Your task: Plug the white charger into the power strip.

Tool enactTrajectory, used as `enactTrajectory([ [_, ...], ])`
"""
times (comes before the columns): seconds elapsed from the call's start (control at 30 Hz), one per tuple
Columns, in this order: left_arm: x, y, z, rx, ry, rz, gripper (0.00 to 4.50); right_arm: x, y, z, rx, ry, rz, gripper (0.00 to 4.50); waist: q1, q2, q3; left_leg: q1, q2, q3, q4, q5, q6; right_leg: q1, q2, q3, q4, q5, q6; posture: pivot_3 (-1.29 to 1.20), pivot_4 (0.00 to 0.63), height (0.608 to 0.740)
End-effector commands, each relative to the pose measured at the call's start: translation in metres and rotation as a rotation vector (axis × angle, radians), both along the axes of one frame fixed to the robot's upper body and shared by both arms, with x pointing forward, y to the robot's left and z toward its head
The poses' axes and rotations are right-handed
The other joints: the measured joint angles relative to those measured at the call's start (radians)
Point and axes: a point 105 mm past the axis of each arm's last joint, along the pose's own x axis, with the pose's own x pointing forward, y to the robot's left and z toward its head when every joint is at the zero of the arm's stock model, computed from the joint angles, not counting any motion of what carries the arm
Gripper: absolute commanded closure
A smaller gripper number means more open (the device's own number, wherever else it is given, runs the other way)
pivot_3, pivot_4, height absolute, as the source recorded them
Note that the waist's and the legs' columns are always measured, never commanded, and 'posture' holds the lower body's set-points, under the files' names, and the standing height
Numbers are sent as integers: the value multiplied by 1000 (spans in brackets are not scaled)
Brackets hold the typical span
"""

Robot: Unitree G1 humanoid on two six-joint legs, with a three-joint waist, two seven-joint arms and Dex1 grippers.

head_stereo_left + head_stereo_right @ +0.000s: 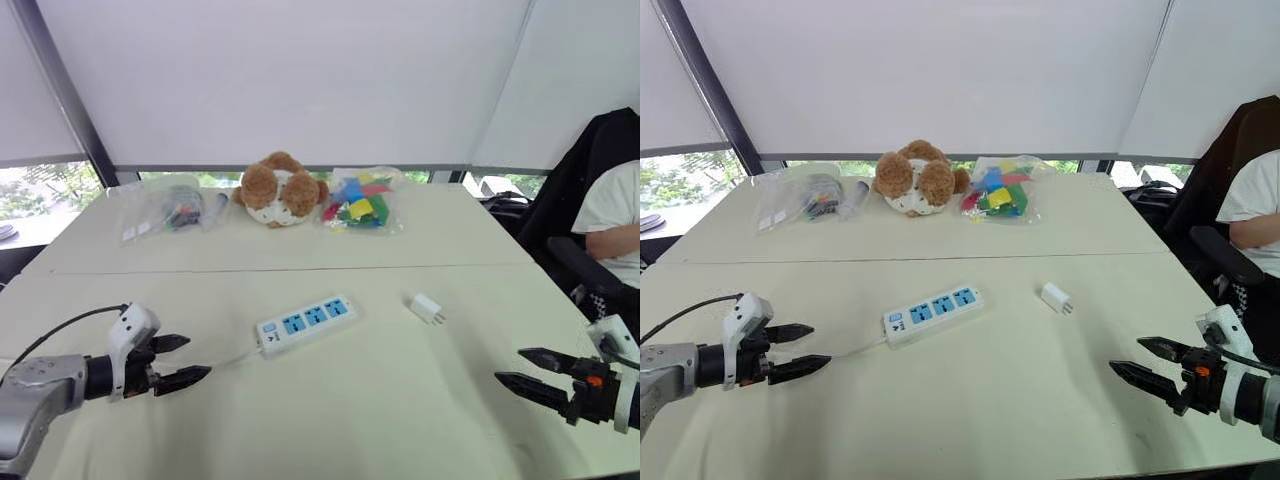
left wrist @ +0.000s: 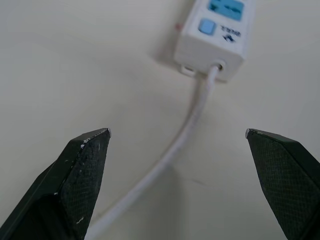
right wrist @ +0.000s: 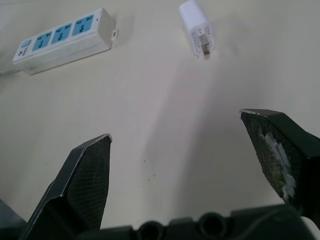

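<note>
Two pairs of fingers hung low over the counter, both spread wide and holding nothing: the left fingers at the lower left of the head frame, the right fingers at the lower right. The white charger lay flat on the counter right of centre, well apart from both pairs but clearly nearer the right fingers, up and to the left of their tips. Its long axis ran from upper left to lower right, with the prongs at the lower-right end, pointing roughly back toward my right arm. The power strip sat near the middle, left of the charger and apart from it, slanting from lower left to upper right with three blue sockets facing up. Its cord left the lower-left end and trailed toward the left fingers. I judged the pick had not begun. The right arm was the one to send; I expected to close across the charger's narrow width, then turn the prongs downward before going to a socket.
</note>
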Motion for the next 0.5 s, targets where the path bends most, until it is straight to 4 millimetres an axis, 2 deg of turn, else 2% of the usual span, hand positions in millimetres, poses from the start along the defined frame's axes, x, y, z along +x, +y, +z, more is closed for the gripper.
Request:
enactTrajectory([
  [0.03,4,-3,4,-1,-43,-1,27,2,4,9,-20,-44,14,0,-1,0,0,-1,0,0,0,0,0,0,0,0,0,0,0,0,150,739],
  [0.2,8,-6,4,-15,-62,12,27,9,5,10,-32,-59,3,0,-4,-1,0,-3,0,0,0,0,0,-3,1,0,1,0,1,0,150,739],
  [0.33,9,-7,6,-27,-59,21,27,17,0,2,-82,-22,-31,0,-3,-1,0,-2,0,0,0,0,0,-2,1,0,1,0,1,0,150,739],
  [0.5,15,2,12,-35,-69,72,27,24,4,-1,-72,-17,-37,0,-1,-1,0,-3,0,0,1,0,0,-3,1,0,1,0,1,0,150,739],
])
